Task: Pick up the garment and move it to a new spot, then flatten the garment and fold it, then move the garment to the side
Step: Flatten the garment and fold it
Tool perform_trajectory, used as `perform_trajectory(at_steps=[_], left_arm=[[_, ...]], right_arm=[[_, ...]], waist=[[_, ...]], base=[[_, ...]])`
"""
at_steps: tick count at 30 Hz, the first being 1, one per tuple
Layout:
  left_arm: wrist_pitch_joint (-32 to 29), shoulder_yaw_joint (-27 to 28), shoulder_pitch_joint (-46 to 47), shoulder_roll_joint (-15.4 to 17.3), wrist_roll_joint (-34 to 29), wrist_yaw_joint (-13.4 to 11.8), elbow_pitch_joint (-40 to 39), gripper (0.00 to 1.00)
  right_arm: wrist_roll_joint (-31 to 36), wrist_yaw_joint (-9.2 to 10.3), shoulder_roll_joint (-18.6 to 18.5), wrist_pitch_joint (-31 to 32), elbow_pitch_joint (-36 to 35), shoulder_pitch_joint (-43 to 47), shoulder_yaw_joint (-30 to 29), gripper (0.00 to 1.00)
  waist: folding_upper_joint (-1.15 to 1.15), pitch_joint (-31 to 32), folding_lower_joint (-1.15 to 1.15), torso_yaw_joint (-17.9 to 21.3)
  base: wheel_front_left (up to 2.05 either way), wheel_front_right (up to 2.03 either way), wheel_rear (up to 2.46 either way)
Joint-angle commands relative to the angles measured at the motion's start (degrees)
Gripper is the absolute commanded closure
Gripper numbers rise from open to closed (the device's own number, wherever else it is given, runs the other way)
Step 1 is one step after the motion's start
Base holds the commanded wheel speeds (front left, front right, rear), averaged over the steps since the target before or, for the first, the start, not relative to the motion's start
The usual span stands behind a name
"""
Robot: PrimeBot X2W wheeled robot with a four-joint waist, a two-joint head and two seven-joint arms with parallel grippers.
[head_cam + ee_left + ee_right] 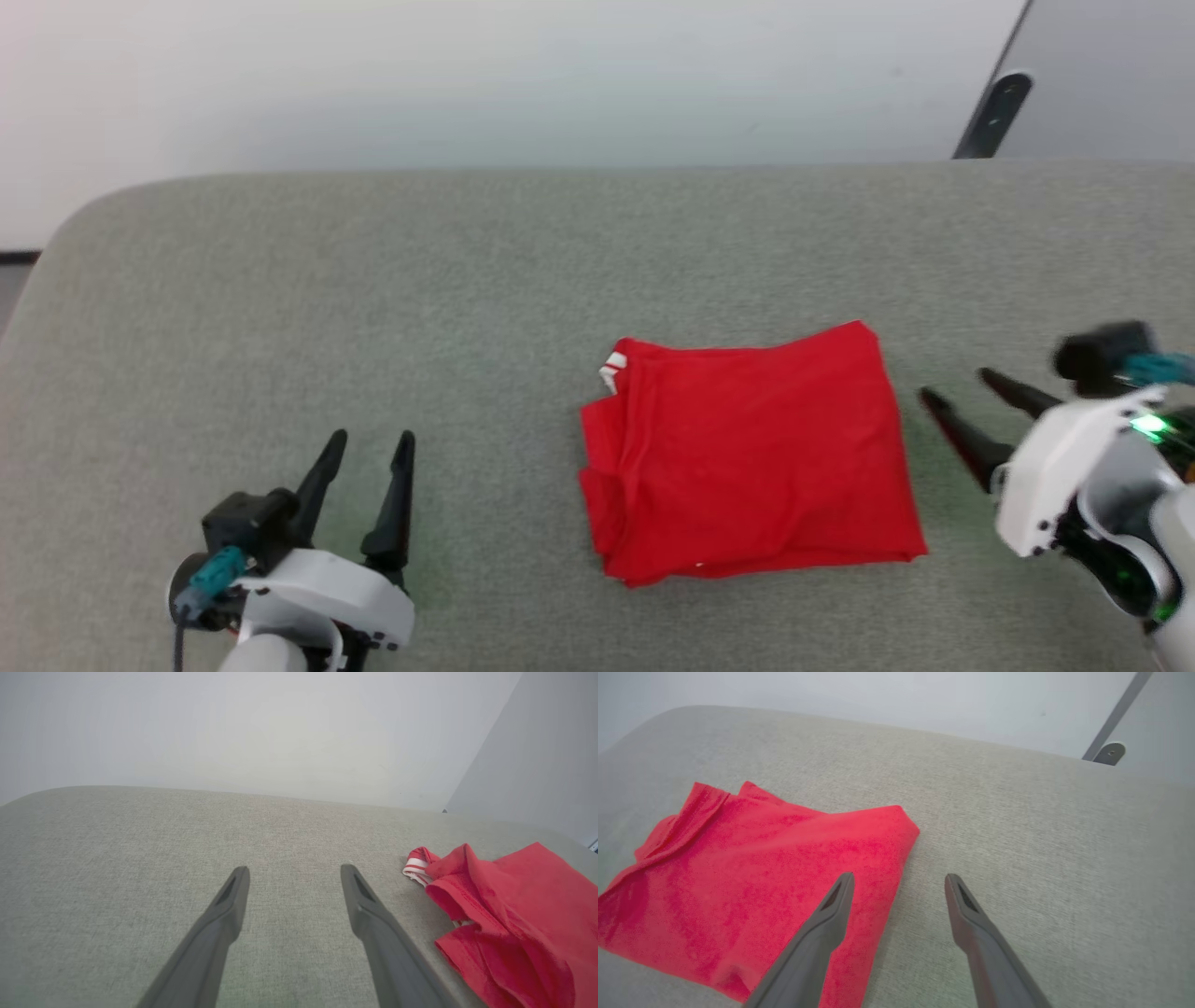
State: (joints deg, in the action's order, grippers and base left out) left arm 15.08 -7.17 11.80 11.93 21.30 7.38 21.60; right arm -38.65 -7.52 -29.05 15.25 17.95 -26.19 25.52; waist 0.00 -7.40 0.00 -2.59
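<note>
I see the garment (747, 457) lying folded into a rough rectangle on the surface (373, 280), a little right of middle. It is flat except for thicker, rumpled layers along its left edge. The cloth is bright red, soft and faintly fuzzy in the wrist views. A small band (416, 865) of white with red stripes pokes out at its far left corner. The other white parts are folded away, so I cannot make out sleeves or collar. The surface is a grey-green woven fabric with a fine grain and a rounded far left corner. Behind it is a plain pale wall (467, 75), and at the upper right a dark slanted bar (994, 112) with a rounded foot, cut off by the frame.

My left gripper (372, 435) sits at the lower left, well apart from the garment, its two tapered dark fingers spread with nothing between them. My right gripper (954, 383) is just beside the garment's right edge, fingers pointing toward it, spread wide and holding nothing. It is blurred in the head view, and its body is cut off by the right border. In the right wrist view one finger (826, 924) overlaps the red cloth; whether it touches I cannot tell
</note>
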Motion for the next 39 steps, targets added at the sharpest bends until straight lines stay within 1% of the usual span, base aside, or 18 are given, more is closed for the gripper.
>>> perform_trajectory(at_steps=[1,4,9,12,16,24,35,37,39], left_arm=[[-0.02,0.26,0.31,0.45,0.38,0.07,0.43,0.00],[-0.08,0.78,-0.48,1.19,0.37,-0.54,0.98,0.00],[-0.20,1.59,-3.02,2.00,0.68,-1.83,0.19,0.00],[-0.12,1.96,-4.94,2.16,1.00,-2.41,-0.79,0.00],[-0.09,2.19,-7.67,2.29,1.13,-3.18,-2.77,0.00],[-0.43,2.21,-13.07,3.01,0.29,-5.11,-8.47,0.00],[-2.83,2.29,-21.20,3.67,-0.23,-8.35,-18.95,0.00],[-3.14,2.26,-22.06,3.66,-0.25,-8.63,-20.12,0.00],[-3.80,2.38,-23.36,3.68,-0.34,-9.43,-22.29,0.00]], right_arm=[[0.20,0.08,0.33,-1.61,0.46,1.56,-1.47,0.00],[2.22,0.08,0.23,-5.80,0.76,3.67,-4.68,0.00],[3.47,0.08,1.80,-10.89,-0.15,7.98,-9.82,0.00],[4.91,0.08,3.02,-13.43,-1.49,10.63,-12.22,0.00],[6.26,0.08,5.75,-15.55,-3.88,14.50,-15.47,0.00],[10.13,0.08,10.33,-14.82,-10.36,21.30,-19.47,0.00],[13.49,0.08,15.01,-11.71,-19.59,28.63,-25.64,0.00],[13.62,0.08,15.44,-11.22,-20.33,29.38,-26.28,0.00],[14.04,0.08,16.17,-10.69,-21.72,30.73,-27.17,0.00]], waist=[[0.00,1.60,0.00,1.62],[0.00,2.39,0.00,2.50],[0.00,3.96,0.00,3.23],[0.00,4.95,0.00,3.25],[0.00,6.42,0.00,2.73],[0.00,7.95,0.00,2.02],[0.00,8.33,0.00,2.12],[0.00,8.30,0.00,2.14],[0.00,8.18,0.00,2.18]], base=[[0.00,0.00,0.00],[0.00,0.00,0.00],[0.00,0.00,0.00],[0.00,0.00,0.00],[0.00,0.00,0.00],[0.00,0.00,0.00],[0.00,0.00,0.00],[0.00,0.00,0.00],[0.00,0.00,0.00]])
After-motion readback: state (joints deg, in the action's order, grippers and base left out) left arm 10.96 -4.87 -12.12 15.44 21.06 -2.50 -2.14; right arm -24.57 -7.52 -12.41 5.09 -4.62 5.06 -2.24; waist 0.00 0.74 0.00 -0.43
